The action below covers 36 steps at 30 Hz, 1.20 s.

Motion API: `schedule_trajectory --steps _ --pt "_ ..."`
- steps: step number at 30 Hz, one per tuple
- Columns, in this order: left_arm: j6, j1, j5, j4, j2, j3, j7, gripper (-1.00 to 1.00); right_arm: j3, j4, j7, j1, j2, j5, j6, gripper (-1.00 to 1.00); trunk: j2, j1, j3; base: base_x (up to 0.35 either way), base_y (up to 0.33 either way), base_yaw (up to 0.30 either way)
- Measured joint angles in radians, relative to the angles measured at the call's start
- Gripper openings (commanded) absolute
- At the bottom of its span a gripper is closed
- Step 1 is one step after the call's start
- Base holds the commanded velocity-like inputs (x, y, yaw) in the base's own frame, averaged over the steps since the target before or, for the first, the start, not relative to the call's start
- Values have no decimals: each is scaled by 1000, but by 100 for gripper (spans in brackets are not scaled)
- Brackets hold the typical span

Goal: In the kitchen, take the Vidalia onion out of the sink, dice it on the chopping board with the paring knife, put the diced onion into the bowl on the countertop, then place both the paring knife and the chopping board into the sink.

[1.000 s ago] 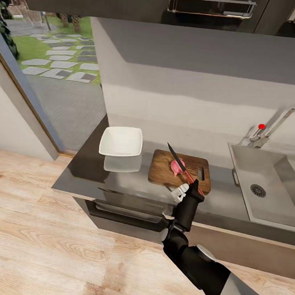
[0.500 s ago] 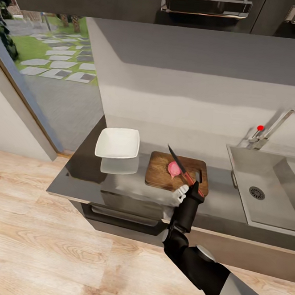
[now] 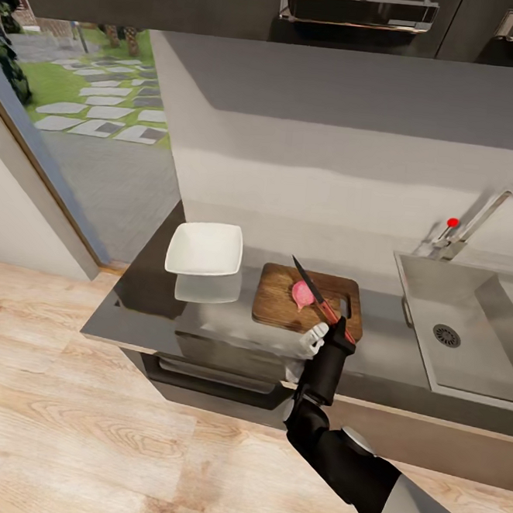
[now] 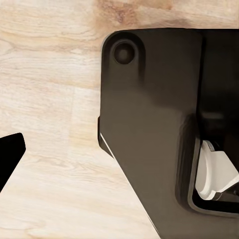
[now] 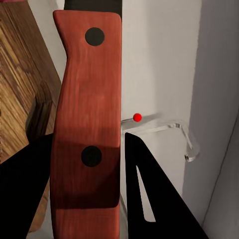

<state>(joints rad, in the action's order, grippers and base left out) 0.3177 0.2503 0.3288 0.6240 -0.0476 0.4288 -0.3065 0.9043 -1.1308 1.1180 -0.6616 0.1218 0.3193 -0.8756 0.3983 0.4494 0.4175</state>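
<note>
While clamped in right tool (image 3: pixel 336 326), paring knife (image 3: pixel 315 294) angled over onion (image 3: pixel 303 294), chopping board (image 3: pixel 280 301)

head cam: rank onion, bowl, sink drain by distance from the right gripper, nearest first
From the right gripper, shut on the paring knife:
1. Onion: on the chopping board, just beyond the gripper, beside the blade.
2. Sink drain: off to the right, in the basin.
3. Bowl: on the countertop, past the board's left end.
Drain and bowl are fairly close to call; the bowl looks slightly farther.
</note>
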Motion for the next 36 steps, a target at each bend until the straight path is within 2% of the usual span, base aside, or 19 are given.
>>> schedule_trajectory --steps 6,7,10,13,15,31,33,34,36 --pt "0 0 0 0 0 0 0 100 0 5 0 0 0 3 -3 -100 0 0 0 0 0 0" --pt "0 0 0 0 0 0 0 100 1 58 23 -1 -4 37 -25 -100 0 0 1 0 0 0" --pt "0 0 0 -1 0 0 0 100 -4 59 12 -1 -4 45 -25 -100 0 0 3 0 0 0" --pt "0 0 0 -1 0 0 0 100 -10 59 9 -1 -4 33 -17 -100 0 0 3 0 0 0" --pt "0 0 0 -1 0 0 0 100 -11 59 9 0 -4 4 3 -100 0 0 3 0 0 0" --pt "0 0 0 -1 0 0 0 100 -17 45 9 0 -4 4 4 -100 0 0 3 0 0 0" --pt "0 0 0 -2 0 0 0 100 -65 5 8 0 -4 4 4 -100 0 0 3 0 0 0" --pt "0 0 0 -2 0 0 0 100 -134 -40 5 0 -4 6 2 -100 0 0 3 0 0 0" --pt "0 0 0 -1 0 0 0 100 -234 -108 0 0 0 4 1 -100 0 0 3 0 0 0"
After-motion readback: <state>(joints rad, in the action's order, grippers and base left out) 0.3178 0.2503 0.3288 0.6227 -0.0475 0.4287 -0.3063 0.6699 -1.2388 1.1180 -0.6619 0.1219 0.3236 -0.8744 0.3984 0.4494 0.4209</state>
